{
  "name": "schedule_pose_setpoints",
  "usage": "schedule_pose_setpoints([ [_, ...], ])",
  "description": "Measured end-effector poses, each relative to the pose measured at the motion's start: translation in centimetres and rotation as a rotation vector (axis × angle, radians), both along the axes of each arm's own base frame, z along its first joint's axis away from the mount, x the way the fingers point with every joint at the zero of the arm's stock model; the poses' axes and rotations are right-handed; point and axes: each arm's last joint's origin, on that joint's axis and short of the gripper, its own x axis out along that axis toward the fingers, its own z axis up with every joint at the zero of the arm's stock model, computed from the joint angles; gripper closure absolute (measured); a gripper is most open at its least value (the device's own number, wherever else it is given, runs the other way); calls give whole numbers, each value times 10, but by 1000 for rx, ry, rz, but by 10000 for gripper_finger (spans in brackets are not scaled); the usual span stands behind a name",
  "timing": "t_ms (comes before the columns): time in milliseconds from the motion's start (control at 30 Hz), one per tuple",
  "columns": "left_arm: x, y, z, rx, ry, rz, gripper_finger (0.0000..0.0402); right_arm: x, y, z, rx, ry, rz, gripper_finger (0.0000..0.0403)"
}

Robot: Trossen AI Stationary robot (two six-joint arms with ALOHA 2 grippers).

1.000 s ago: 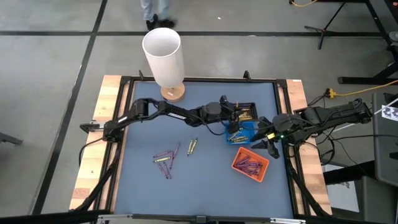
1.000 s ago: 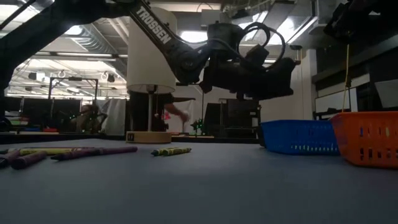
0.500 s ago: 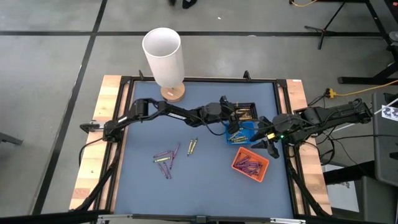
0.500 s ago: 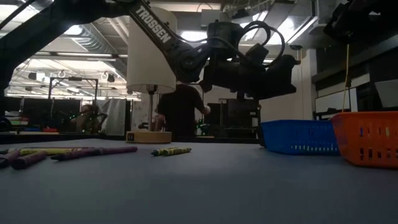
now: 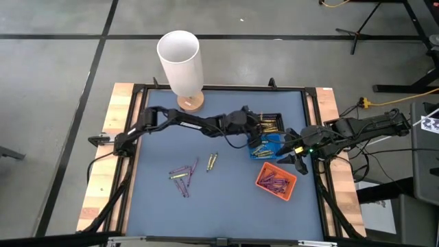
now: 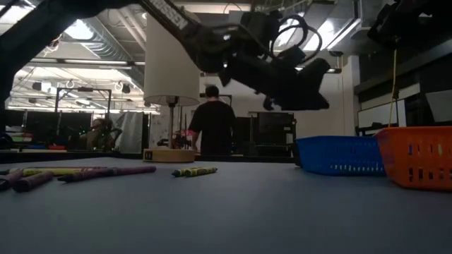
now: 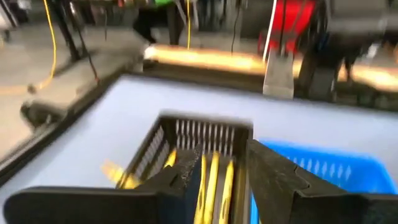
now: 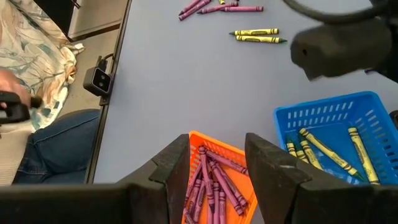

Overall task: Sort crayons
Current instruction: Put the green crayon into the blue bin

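Loose crayons (image 5: 184, 172) lay to the left and in front of the left gripper (image 7: 221, 180), fingers parted, empty, over the black tray (image 7: 186, 134). Right gripper (image 8: 216, 163) gaped above the orange tray (image 8: 249, 199). Light, stiff, rolling sticks: pinch mid-length.

Toward the right of the bench (image 5: 158, 202), three trays in a close cluster — black tray (image 5: 269, 123) farthest back, blue tray (image 5: 264, 147) just before it, orange tray (image 5: 276, 180) nearest the front. Left of these, loose crayons (image 5: 184, 173) near mid-bench — a pair (image 5: 212, 160) slightly apart. At the back edge, a lamp (image 5: 182, 67).
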Motion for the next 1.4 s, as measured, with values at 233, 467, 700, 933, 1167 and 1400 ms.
schedule_pose_setpoints([
  [233,-23,-18,39,-65,178,-14,302,1,-2,0,-78,-24,-7,249],
  [467,-52,-54,88,-24,281,-101,305,3,-3,-1,-149,-35,-61,249],
  [700,-102,-94,131,-44,443,-164,305,25,-2,-4,-284,-91,-130,249],
  [933,-136,-136,142,-54,541,-49,305,68,9,-20,-405,-144,-23,249],
  [1167,-159,-176,131,-80,622,66,305,108,19,-51,-520,-152,79,249],
  [1400,-176,-203,111,-112,635,128,305,140,24,-82,-609,-172,176,249],
])
